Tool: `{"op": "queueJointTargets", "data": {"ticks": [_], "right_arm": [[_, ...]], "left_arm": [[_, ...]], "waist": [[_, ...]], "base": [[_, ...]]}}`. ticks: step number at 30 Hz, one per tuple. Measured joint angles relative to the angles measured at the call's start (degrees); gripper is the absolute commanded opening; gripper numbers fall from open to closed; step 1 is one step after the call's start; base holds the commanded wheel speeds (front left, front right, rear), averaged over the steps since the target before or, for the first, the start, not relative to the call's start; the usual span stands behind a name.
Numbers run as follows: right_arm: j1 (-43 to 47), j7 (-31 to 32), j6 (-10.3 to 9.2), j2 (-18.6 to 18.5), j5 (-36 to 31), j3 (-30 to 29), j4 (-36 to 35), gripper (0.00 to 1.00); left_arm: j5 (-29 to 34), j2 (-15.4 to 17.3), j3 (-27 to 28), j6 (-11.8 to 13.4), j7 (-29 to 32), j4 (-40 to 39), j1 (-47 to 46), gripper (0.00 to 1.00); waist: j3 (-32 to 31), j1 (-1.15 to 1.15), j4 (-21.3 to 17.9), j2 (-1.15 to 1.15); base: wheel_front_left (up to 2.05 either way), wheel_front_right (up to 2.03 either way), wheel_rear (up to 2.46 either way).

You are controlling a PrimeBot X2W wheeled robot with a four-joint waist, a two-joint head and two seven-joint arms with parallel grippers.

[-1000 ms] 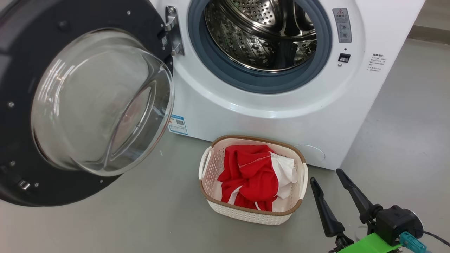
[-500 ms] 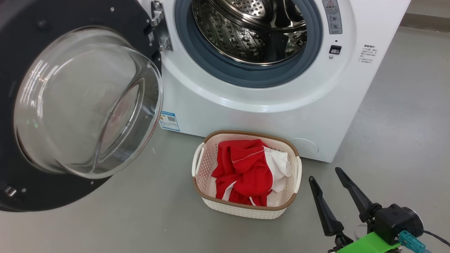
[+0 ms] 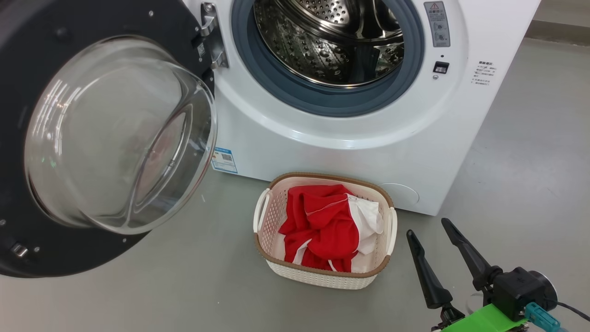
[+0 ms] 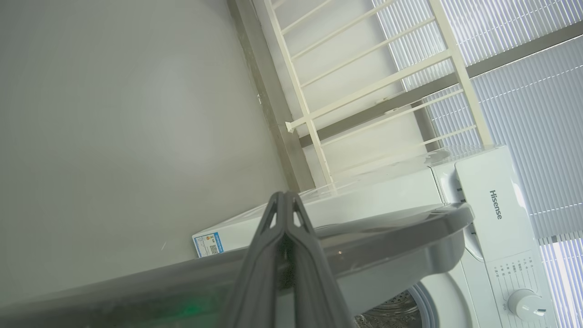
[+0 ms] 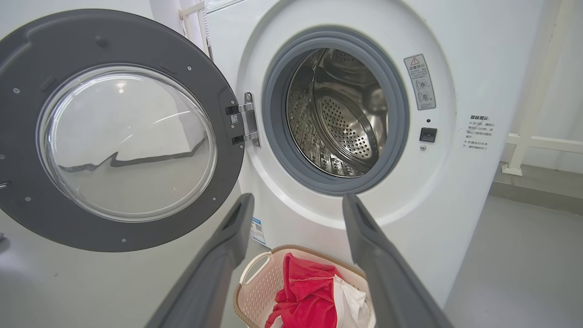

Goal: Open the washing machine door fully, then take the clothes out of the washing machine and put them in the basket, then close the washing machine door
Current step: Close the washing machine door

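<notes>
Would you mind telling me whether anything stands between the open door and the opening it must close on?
Nothing visible does. The door hangs wide open, no cloth lies over the grey gasket, and the basket with the clothes sits on the floor, seemingly below the door's swing.

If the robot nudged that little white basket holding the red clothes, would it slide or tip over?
The basket would probably slide rather than tip: it sits low and wide on a smooth grey floor. It is likely light, being perforated plastic holding only soft, crumpled red clothes.
</notes>
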Motion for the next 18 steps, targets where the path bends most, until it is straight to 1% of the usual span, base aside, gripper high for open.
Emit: {"op": "queueJointTargets", "data": {"ticks": [7, 18], "right_arm": [[0.0, -0.3, 0.0, 0.0, 0.0, -0.1, 0.0, 1.0], [0.0, -0.8, 0.0, 0.0, 0.0, -0.1, 0.2, 1.0]], "left_arm": [[-2.0, -0.4, -0.3, -1.9, 4.0, -0.6, 0.0, 0.0], [-4.3, -2.5, -0.1, -2.6, 8.1, -3.5, 0.7, 0.0]], "waist": [[-0.1, 0.0, 0.5, 0.0], [-0.5, 0.0, 1.2, 0.0]], "base": [[0.0, 0.0, 0.0], [0.0, 0.0, 0.0]]}}
